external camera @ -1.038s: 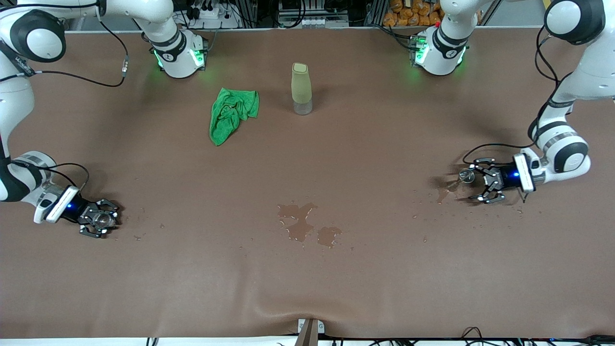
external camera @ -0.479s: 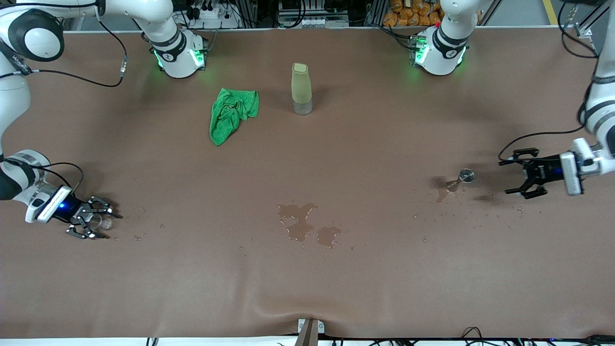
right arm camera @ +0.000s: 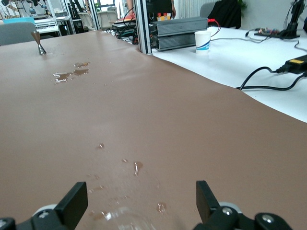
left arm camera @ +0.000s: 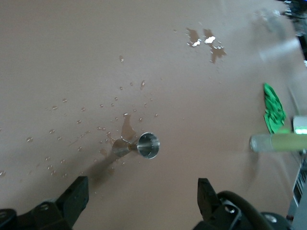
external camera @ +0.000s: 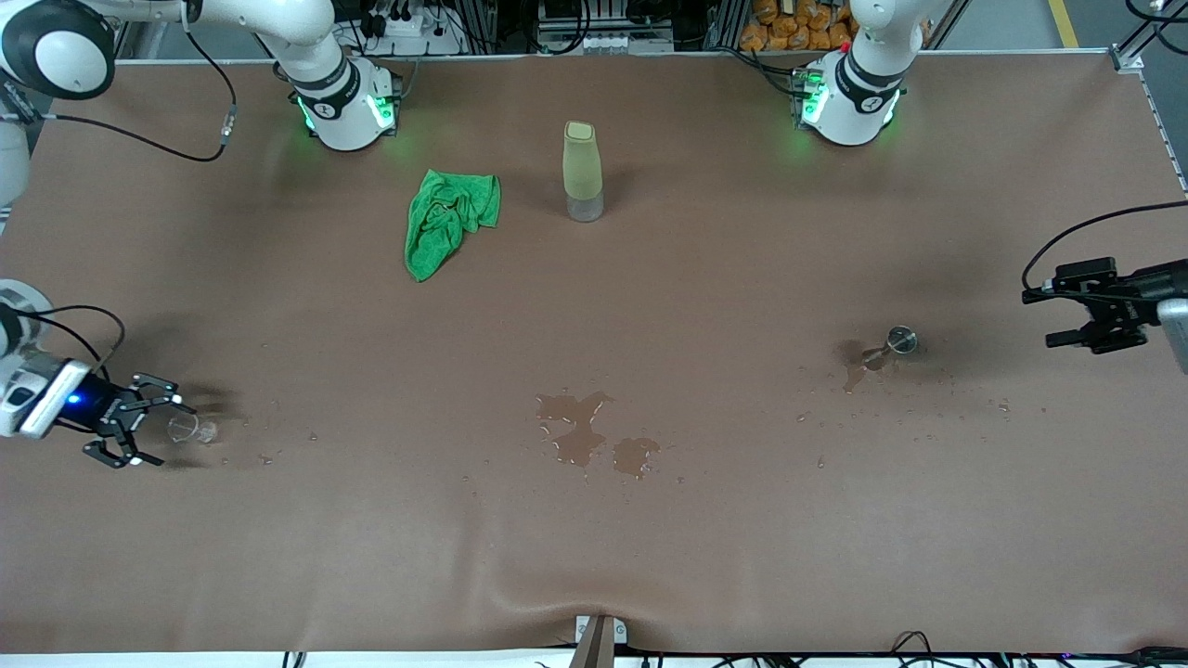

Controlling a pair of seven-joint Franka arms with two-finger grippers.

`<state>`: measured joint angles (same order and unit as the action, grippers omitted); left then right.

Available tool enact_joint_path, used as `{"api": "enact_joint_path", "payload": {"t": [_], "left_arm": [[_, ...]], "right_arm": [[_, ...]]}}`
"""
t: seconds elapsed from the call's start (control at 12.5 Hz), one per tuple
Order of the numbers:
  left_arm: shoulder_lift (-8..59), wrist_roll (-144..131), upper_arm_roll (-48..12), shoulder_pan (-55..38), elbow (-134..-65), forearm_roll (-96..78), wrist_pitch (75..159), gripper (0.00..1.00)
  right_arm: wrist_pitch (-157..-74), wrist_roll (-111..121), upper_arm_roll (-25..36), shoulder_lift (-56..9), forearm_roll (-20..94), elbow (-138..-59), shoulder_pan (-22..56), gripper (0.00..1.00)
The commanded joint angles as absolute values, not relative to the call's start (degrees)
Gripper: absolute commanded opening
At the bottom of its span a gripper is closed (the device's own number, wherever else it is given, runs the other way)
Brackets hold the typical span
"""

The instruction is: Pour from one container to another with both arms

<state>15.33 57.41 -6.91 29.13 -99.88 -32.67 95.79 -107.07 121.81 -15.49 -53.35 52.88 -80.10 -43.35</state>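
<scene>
A small clear glass [external camera: 192, 429] stands on the brown table near the right arm's end. My right gripper [external camera: 156, 430] is low beside it, open, its fingertips level with the glass and not gripping it. The right wrist view shows the glass rim [right arm camera: 123, 218] low between the spread fingers [right arm camera: 76, 197]. A small metal jigger [external camera: 900, 340] stands near the left arm's end. My left gripper [external camera: 1041, 319] hangs open and empty, well off the jigger toward the table's end. In the left wrist view the jigger [left arm camera: 145, 145] stands ahead of the left gripper [left arm camera: 142, 192].
A tall bottle with an olive sleeve [external camera: 582, 172] stands near the arms' bases, with a crumpled green cloth [external camera: 450, 221] beside it. A spilled puddle [external camera: 585, 436] lies mid-table. A wet patch [external camera: 858, 366] and droplets surround the jigger. The table's end edge [external camera: 1160, 121] is close to the left gripper.
My right gripper opened, let go of the glass and drew back toward its end of the table. My left gripper pulled away from the jigger toward its own end, still open.
</scene>
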Motion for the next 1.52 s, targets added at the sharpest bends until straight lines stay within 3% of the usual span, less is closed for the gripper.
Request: {"api": "enact_joint_path", "payload": {"t": [0.0,0.4,0.8,0.96,1.28,1.44], "left_arm": [[10.6,48.4,-8.4,29.3,-99.8,-28.4,96.3,1.0],[4.9,31.0,-12.9,29.3,-98.4,-22.1,96.3,1.0],[1.4,13.4,-18.1,29.0,-94.0,-13.8,92.7,1.0],[0.2,11.1,-14.1,20.8,-94.0,-10.5,92.6,1.0],[-1.0,5.5,1.2,1.4,-93.5,-9.2,92.6,1.0],[-1.0,4.6,3.0,-1.8,-92.2,-8.5,92.6,1.0]], "right_arm": [[-106.8,113.8,-16.7,-49.7,49.0,-81.4,-42.9,1.0],[-106.9,105.4,-16.9,-48.3,45.4,-77.3,-37.8,1.0],[-106.8,87.1,-17.4,-39.6,36.8,-77.2,-34.2,1.0],[-106.4,83.7,-17.2,-36.4,35.1,-77.4,-32.8,1.0],[-106.1,76.8,-17.3,-34.2,31.0,-77.5,-32.5,1.0],[-104.2,72.8,-17.3,-33.5,29.4,-77.4,-32.0,1.0]]}}
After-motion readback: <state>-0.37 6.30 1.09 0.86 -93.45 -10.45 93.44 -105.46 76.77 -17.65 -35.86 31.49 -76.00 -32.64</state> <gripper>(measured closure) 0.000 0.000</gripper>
